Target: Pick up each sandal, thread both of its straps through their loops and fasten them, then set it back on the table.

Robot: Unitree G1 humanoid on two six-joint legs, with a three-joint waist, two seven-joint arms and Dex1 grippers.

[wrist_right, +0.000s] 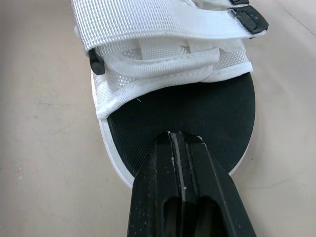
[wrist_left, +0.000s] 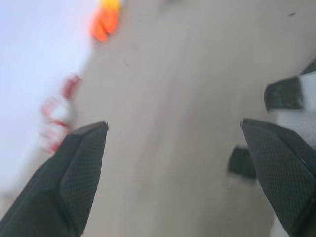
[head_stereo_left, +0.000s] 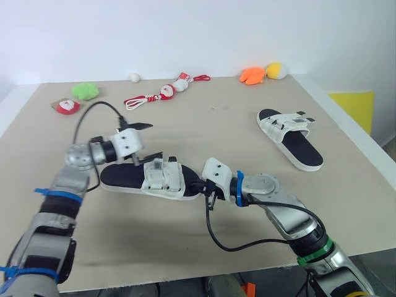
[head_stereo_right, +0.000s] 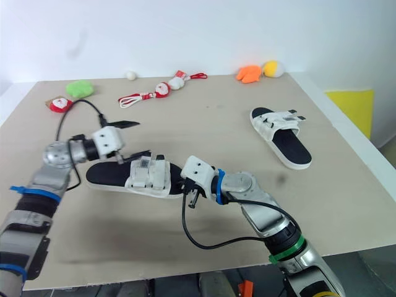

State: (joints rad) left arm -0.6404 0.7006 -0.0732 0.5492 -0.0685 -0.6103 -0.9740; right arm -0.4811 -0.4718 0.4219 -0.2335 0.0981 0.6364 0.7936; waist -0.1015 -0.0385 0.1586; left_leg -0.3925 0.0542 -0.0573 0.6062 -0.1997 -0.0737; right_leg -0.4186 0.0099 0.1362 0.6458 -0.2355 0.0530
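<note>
1. The near sandal (head_stereo_left: 151, 179) lies flat on the table (head_stereo_left: 216, 130), at the near left, between the two grippers.
2. Its white straps (wrist_right: 158, 24) are laid across the upper, and their black tips (wrist_right: 252, 19) stick out at one side. Whether they are fastened cannot be told.
3. The left gripper (head_stereo_left: 143, 142) is held over the heel end of this sandal. Its fingers (wrist_left: 79, 168) are spread wide, and nothing is gripped between them.
4. The right gripper (wrist_right: 183, 136) is placed at the toe end of the same sandal. Its fingers are pressed together over the black footbed, and nothing is seen between them. Whether the footbed is touched cannot be told.
5. The far sandal (head_stereo_left: 291, 137) lies flat at the right of the table, well apart from both grippers, with its strap ends (head_stereo_left: 303, 117) sticking out sideways.
6. Small toys (head_stereo_left: 164, 93) are scattered along the far edge of the table.
</note>
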